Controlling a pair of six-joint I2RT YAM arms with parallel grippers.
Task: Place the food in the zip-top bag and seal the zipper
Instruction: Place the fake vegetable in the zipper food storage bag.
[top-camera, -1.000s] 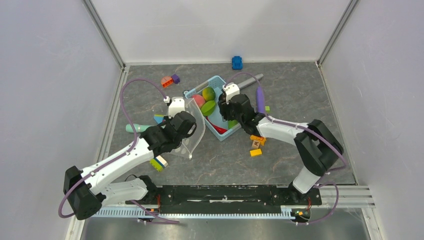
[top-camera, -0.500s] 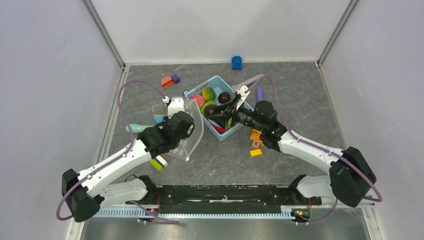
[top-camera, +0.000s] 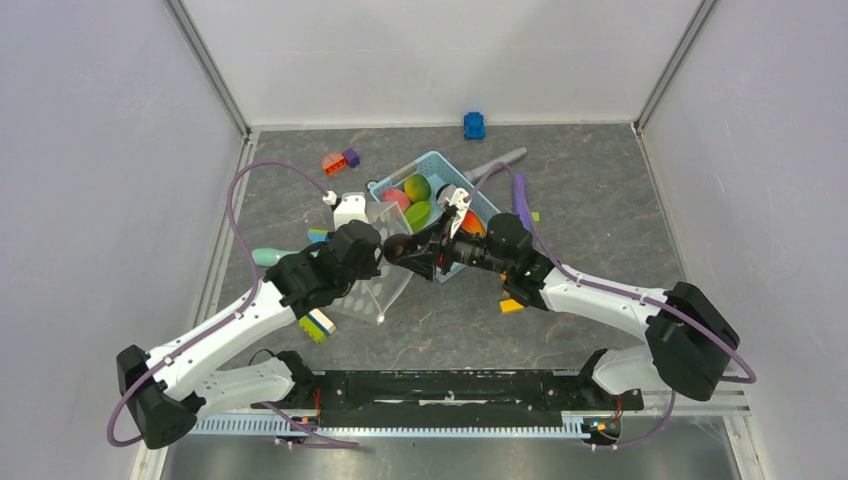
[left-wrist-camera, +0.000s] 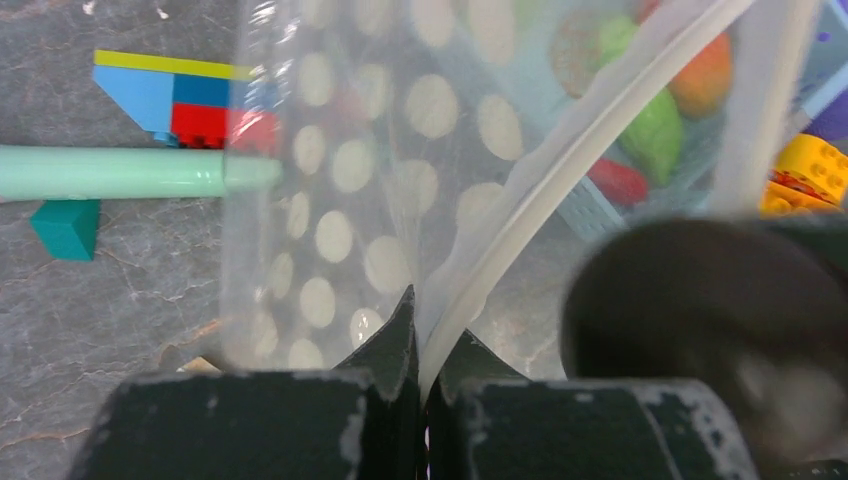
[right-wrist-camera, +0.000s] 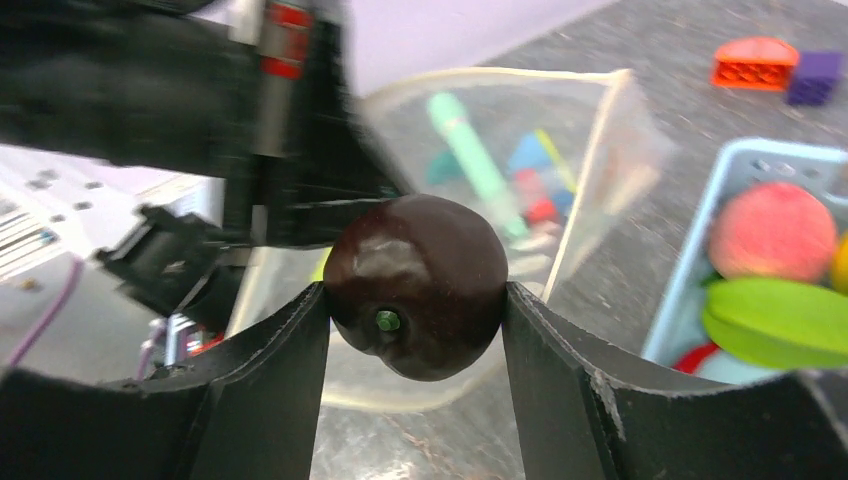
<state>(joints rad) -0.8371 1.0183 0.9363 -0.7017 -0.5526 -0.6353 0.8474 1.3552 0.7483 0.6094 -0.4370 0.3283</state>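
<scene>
The food we carry now is a dark brown fruit (right-wrist-camera: 416, 285), round and shiny, with a tiny green dot on it. Our right end effector (top-camera: 412, 250) pinches it from both sides. A second ago this end effector was over the light-blue basket (top-camera: 437, 158); now it has swung across to the open mouth of the zip-top bag (left-wrist-camera: 340, 180). Our left end effector (left-wrist-camera: 420, 345) is pressed together on the bag's top edge, by the zipper (left-wrist-camera: 560, 170), and holds it up. The bag is clear with white dots. A pink fruit (right-wrist-camera: 772, 230) and a green one (right-wrist-camera: 775, 325) lie in the basket. The letters on the little blocks (top-camera: 512, 305) are too small to read.
</scene>
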